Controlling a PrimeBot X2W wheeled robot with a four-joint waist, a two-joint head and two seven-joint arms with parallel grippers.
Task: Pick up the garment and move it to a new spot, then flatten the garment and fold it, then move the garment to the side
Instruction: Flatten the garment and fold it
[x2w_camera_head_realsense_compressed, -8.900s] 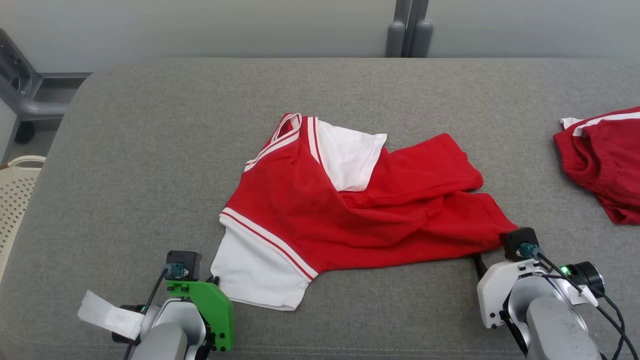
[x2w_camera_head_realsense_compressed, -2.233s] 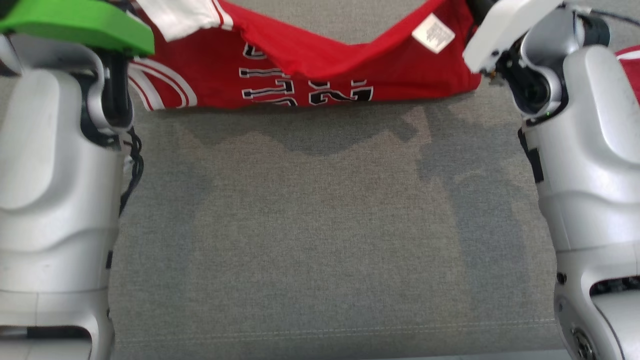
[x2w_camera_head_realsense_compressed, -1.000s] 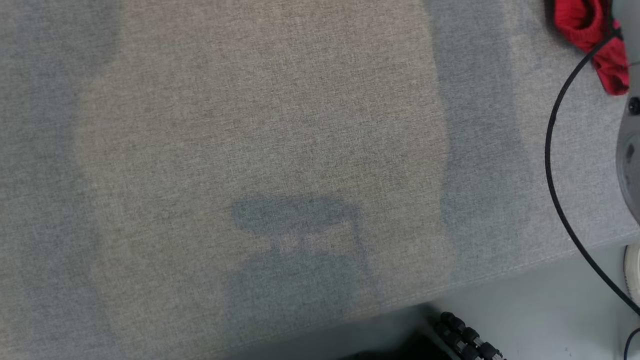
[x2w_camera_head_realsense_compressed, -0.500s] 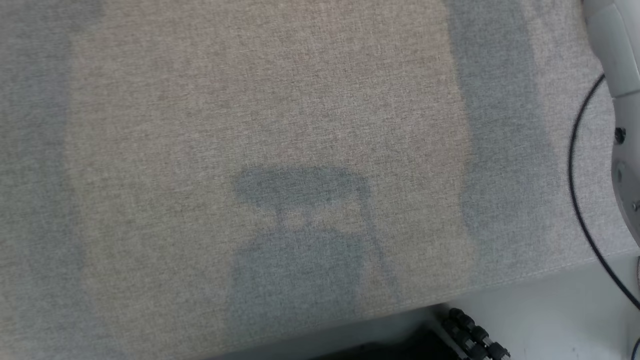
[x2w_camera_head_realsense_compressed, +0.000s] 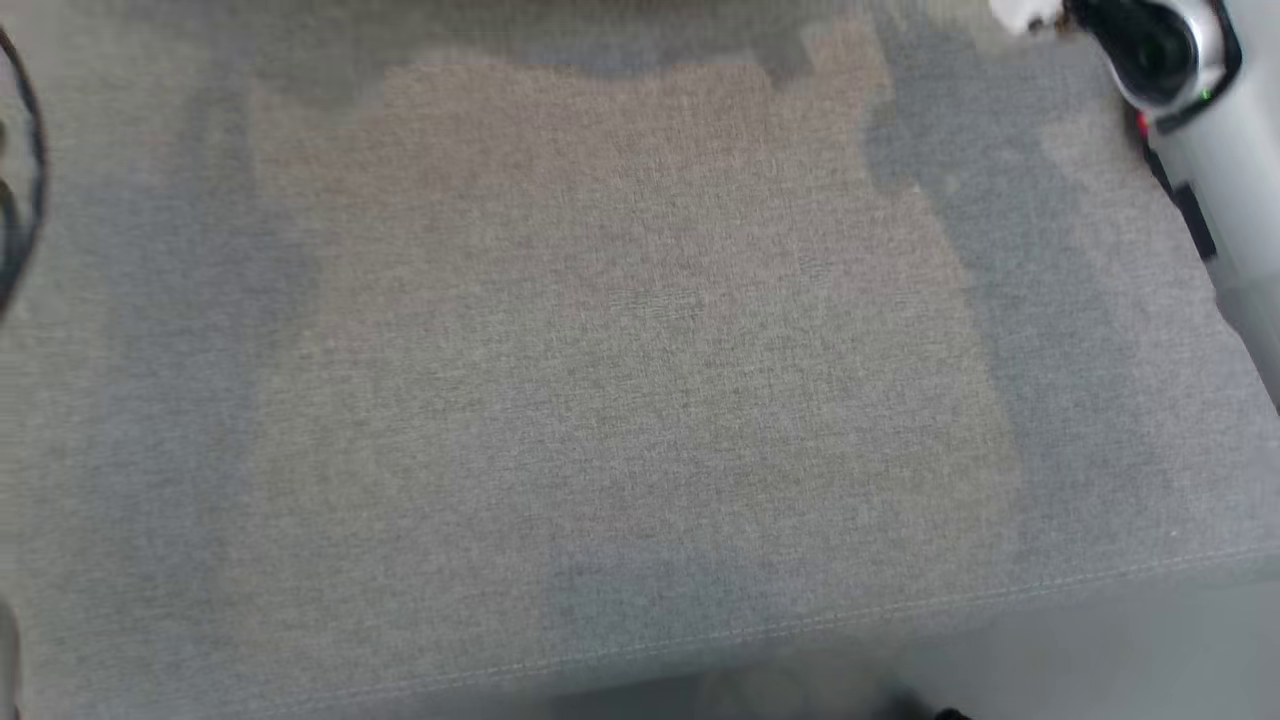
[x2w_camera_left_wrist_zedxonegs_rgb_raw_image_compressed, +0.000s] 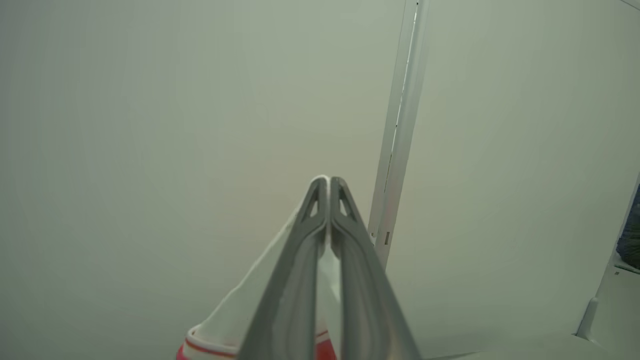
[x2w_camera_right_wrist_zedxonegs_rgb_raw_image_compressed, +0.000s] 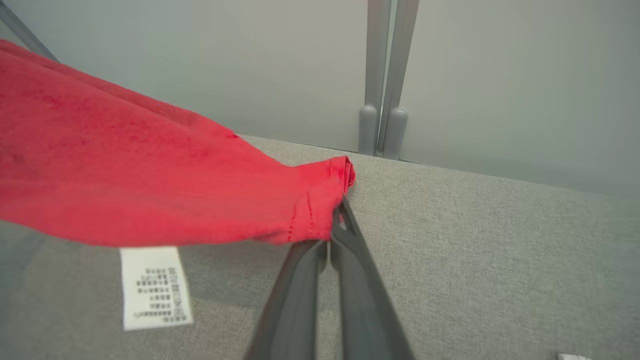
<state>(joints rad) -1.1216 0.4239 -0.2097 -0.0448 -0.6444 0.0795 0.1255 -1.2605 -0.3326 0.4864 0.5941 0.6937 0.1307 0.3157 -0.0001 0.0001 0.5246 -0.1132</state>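
Note:
The garment (x2w_camera_right_wrist_zedxonegs_rgb_raw_image_compressed: 125, 175) is a red jersey with white sleeves, hanging stretched above the grey cushioned surface (x2w_camera_right_wrist_zedxonegs_rgb_raw_image_compressed: 475, 240). My right gripper (x2w_camera_right_wrist_zedxonegs_rgb_raw_image_compressed: 336, 214) is shut on a red hem corner, and a white care label (x2w_camera_right_wrist_zedxonegs_rgb_raw_image_compressed: 155, 287) dangles below the cloth. My left gripper (x2w_camera_left_wrist_zedxonegs_rgb_raw_image_compressed: 329, 181) is shut on a white sleeve with red trim (x2w_camera_left_wrist_zedxonegs_rgb_raw_image_compressed: 235, 320), held up in front of a pale wall. In the head view, my right arm's wrist (x2w_camera_head_realsense_compressed: 1180, 90) is at the upper right, and a broad shadow lies across the surface (x2w_camera_head_realsense_compressed: 640, 400).
Twin grey posts (x2w_camera_right_wrist_zedxonegs_rgb_raw_image_compressed: 385, 100) stand against the wall behind the surface's far edge. A pale vertical rail (x2w_camera_left_wrist_zedxonegs_rgb_raw_image_compressed: 400, 140) runs up the wall. The surface's front seam (x2w_camera_head_realsense_compressed: 900, 610) runs along the bottom, with pale floor (x2w_camera_head_realsense_compressed: 1150, 650) beyond. A black cable (x2w_camera_head_realsense_compressed: 25, 160) hangs at the left edge.
The head camera has moved, so the whole picture has shifted: the right arm's wrist now stands at the upper right. Both grippers stay shut.

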